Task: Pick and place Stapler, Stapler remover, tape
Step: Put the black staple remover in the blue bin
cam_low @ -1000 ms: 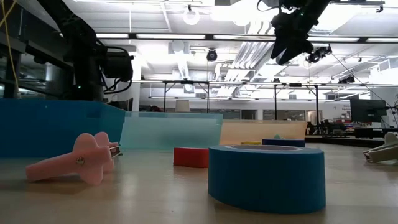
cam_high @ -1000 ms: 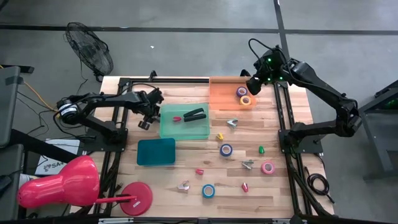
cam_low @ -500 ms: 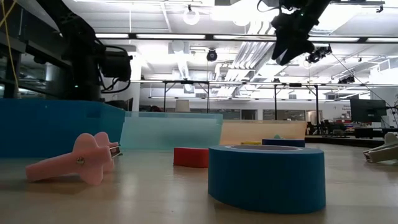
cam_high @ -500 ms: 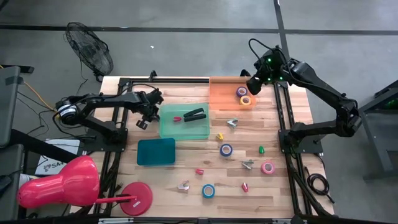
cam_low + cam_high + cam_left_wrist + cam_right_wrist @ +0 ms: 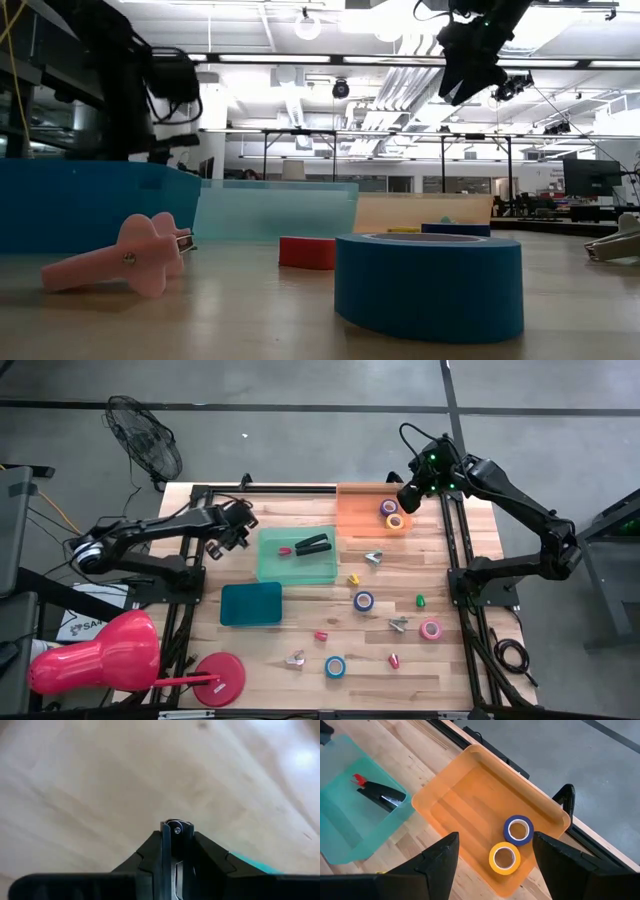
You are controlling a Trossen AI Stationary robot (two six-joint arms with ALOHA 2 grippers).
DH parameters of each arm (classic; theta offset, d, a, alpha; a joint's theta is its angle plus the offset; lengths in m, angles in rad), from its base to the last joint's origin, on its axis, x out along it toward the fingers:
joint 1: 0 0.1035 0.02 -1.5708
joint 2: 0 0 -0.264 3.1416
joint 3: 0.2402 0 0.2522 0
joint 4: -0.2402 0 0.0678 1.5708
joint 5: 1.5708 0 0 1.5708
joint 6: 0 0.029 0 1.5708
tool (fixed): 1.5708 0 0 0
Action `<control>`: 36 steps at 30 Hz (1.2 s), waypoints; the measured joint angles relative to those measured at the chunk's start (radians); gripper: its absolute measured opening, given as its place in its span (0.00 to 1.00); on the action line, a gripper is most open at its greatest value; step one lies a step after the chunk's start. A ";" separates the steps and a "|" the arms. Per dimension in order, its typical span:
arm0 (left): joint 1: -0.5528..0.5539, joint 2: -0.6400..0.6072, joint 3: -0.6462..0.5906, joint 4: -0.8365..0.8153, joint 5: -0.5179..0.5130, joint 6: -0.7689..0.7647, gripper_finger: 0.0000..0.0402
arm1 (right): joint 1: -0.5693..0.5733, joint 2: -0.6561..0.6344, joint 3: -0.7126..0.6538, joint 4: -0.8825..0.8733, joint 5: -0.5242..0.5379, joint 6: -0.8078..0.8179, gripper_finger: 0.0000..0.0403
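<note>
Left hand [image 5: 233, 532] closed on the staple remover over bare surface [image 5: 300, 610], pale green tray [image 5: 297, 555] just beside it, right hand [image 5: 492, 847] held open (nothing gripped), orange tray [image 5: 470, 810] with two tape rolls [image 5: 511, 845] directly below.

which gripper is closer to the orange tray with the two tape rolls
Right. The right gripper hovers at the orange tray's edge, above its tape rolls; the left gripper is across the table, beyond the green bin.

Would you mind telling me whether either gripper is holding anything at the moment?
Yes: the left gripper is holding the staple remover, and the right gripper is open above the orange tray.
</note>
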 joint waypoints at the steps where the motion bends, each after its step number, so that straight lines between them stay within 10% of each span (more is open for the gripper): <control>1: 0.000 -0.022 0.000 0.002 -0.002 0.038 0.19 | 0.000 0.000 0.000 0.000 0.000 0.000 0.61; 8: -0.001 -0.171 0.001 0.029 0.053 0.355 0.19 | 0.000 0.000 0.000 -0.010 -0.003 -0.001 0.61; 25: -0.149 -0.317 0.002 0.093 0.590 0.814 0.19 | 0.000 0.000 0.000 -0.027 -0.003 -0.028 0.61; 36: -0.524 -0.316 0.002 0.093 0.285 0.801 0.19 | 0.000 0.000 0.000 -0.033 -0.003 -0.030 0.61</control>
